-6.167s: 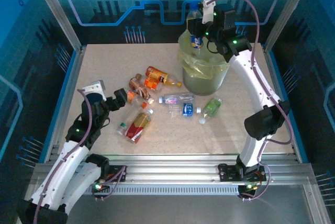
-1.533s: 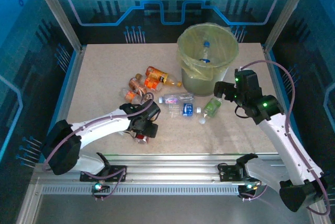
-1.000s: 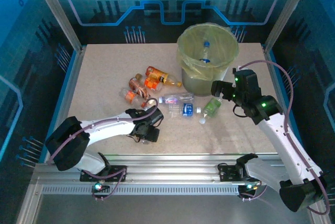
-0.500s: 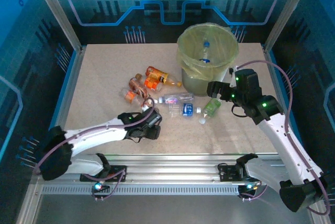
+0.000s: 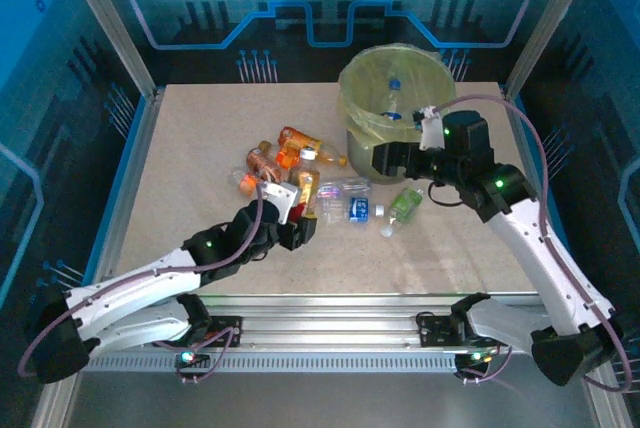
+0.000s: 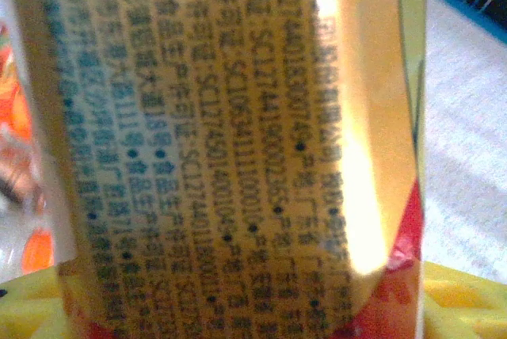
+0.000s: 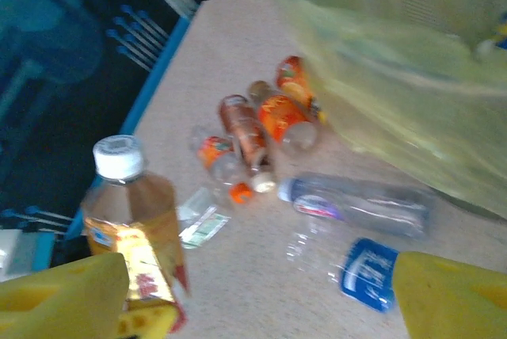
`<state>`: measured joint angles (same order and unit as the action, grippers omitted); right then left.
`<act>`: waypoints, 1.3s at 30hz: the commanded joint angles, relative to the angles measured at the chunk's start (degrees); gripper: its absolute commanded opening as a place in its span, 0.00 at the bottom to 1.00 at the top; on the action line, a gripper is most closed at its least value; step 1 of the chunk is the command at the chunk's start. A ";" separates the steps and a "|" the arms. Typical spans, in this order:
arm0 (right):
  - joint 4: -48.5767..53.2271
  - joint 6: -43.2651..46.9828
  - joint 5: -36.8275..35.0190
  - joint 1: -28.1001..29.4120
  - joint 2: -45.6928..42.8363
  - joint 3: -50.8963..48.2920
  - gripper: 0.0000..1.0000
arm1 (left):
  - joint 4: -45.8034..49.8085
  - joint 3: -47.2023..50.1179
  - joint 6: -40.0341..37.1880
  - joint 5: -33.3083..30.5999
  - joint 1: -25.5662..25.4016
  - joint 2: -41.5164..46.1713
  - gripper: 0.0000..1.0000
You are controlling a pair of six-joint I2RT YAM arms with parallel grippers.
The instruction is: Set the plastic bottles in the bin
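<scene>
My left gripper (image 5: 298, 216) is shut on a brown plastic bottle (image 5: 305, 186) with a white cap and a yellow-and-red label, held upright above the table. In the left wrist view its label (image 6: 238, 141) sits between yellow pads (image 6: 467, 299). My right gripper (image 5: 383, 160) hangs open and empty in front of the bin (image 5: 395, 138), which has a bottle (image 5: 393, 98) inside. In the right wrist view the held bottle (image 7: 131, 220) stands at the left. Orange (image 5: 300, 143), brown (image 5: 262, 161), clear (image 5: 345, 188), blue-labelled (image 5: 358, 210) and green (image 5: 405, 206) bottles lie on the table.
Aluminium posts and blue walls close in the table (image 5: 200, 128) on three sides. A small clear bottle with an orange cap (image 5: 250, 183) lies left of the held one. The bin's yellow-green bag (image 7: 396, 62) hangs close to my right gripper (image 7: 261, 299).
My left gripper has lifted the brown bottle off the table and stood it upright, further toward the middle. My right gripper has moved back and down, to the front of the bin.
</scene>
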<state>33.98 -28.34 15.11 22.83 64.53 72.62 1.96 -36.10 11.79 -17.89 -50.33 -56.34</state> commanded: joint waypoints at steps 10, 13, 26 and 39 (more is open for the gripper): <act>-1.49 5.24 6.66 5.33 9.33 14.34 0.78 | -24.42 -5.77 -14.07 10.51 -0.40 -11.92 0.59; -0.21 6.13 4.09 5.95 10.17 15.26 0.77 | -26.02 -6.22 -14.16 11.33 -0.39 -12.71 0.59; 1.79 9.41 2.08 8.62 13.15 17.25 0.49 | -26.04 -7.73 -14.48 11.31 -0.39 -13.77 0.59; 2.05 12.67 -2.05 8.99 13.03 19.25 0.13 | -26.68 -8.31 -14.43 9.07 -0.28 -13.31 0.99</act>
<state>35.79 -17.85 15.11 31.20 77.58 88.77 -22.24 -42.65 -2.00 -7.75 -50.43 -70.57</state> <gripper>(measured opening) 0.296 0.978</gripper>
